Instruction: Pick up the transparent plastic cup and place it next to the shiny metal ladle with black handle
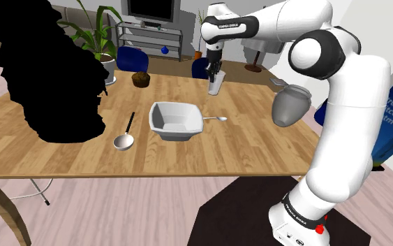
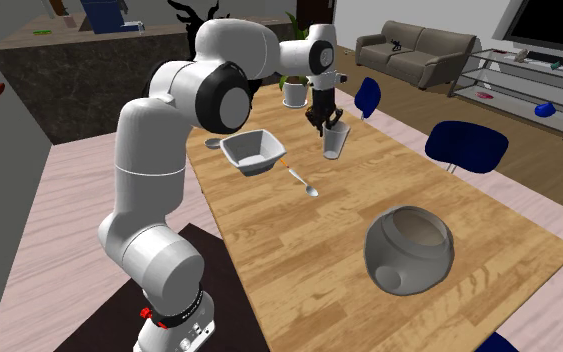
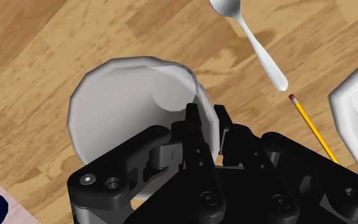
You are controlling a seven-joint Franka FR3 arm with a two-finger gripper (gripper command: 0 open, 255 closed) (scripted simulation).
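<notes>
Pinching the cup [image 1: 216,87] by its rim, the gripper [image 1: 214,78] has 1 white bowl [image 1: 176,120] between it and the ladle [image 1: 125,137], spoon [image 1: 216,119] nearby

Wrist view: near side of the pale cup [image 3: 133,95] hidden behind the gripper [image 3: 208,116], rim caught between its fingers; bowl end of the spoon [image 3: 260,54] cut off by the picture's edge; lower end of the yellow pencil [image 3: 308,121] covered by the black hand; white bowl [image 3: 355,108] cut by the edge, reduced to one corner. Second exterior view: ladle [image 2: 212,143] mostly hidden behind that bowl, handle out of sight. Shoulder view: far left part of the table [image 1: 83,157] masked by a black area [image 1: 55,70]; stand [image 1: 250,210] cut off by the bottom edge.
</notes>
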